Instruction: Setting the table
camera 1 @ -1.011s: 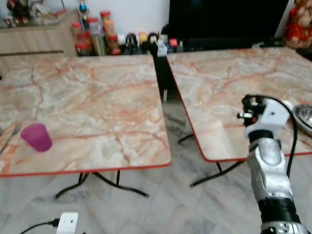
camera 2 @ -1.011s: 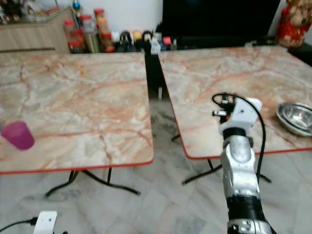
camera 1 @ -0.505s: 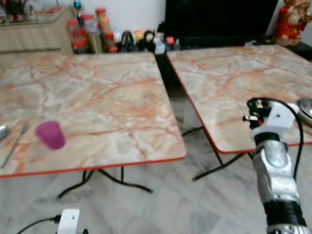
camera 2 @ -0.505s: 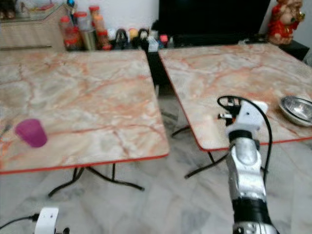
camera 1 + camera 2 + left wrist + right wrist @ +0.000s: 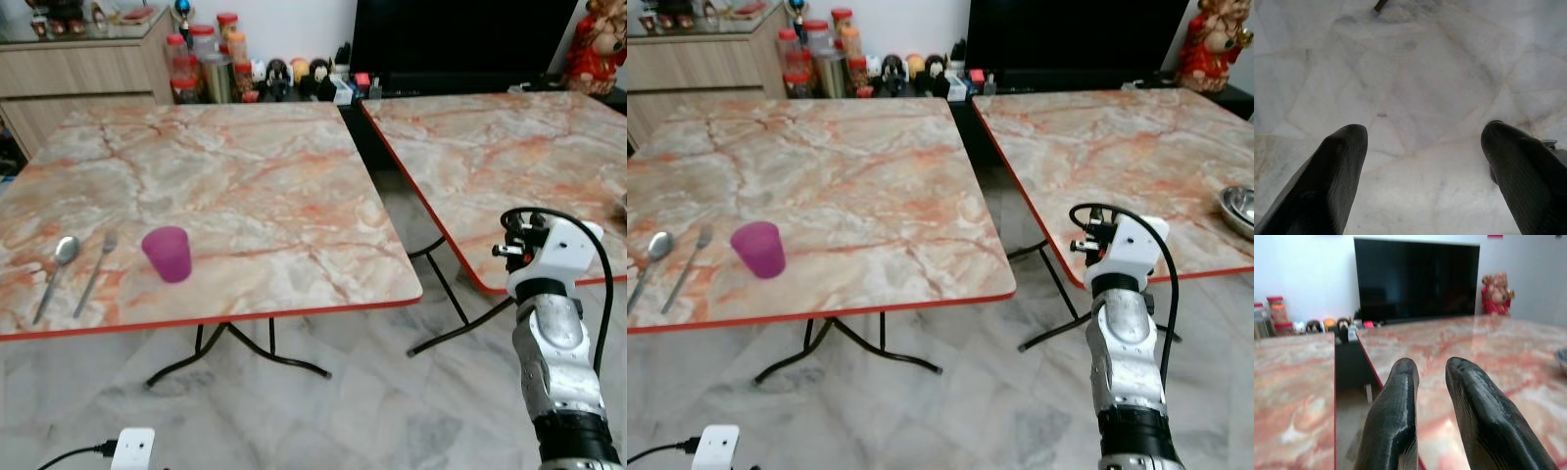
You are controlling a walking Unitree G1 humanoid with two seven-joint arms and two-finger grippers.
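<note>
Two marble-patterned tables with thin red edges stand side by side on a pale marble floor [image 5: 323, 421], a narrow gap of floor running between them toward the far wall. The left table [image 5: 245, 176] has its near edge and near-right corner facing the robot, with open floor in front of it and black folding legs showing underneath. Near its near-left part lie a spoon [image 5: 57, 269] and, just beside it to the right, a fork [image 5: 96, 271], both pointing roughly far to near; a little further right stands a translucent purple cup [image 5: 168, 254], upright, mouth up, apart from the fork and a short way in from the near edge. The rest of this top is bare. Above the floor at the near left is a white part of the robot's left arm with a black cable.

The left end effector [image 5: 1420, 161] hangs low over the floor, its two black fingers spread wide with nothing between them.

The right table [image 5: 1117, 157] carries a steel bowl [image 5: 1239, 208] at the right border of the scene, close to its near edge. The right end effector [image 5: 1432, 396] is raised in front of this table's near-left corner, fingers nearly together with a slim gap, holding nothing.

At the far wall stand a wooden cabinet [image 5: 88, 73], jars [image 5: 211, 64] and small figurines, a dark television [image 5: 460, 44] and a red statue [image 5: 600, 44]. No writing is legible.
</note>
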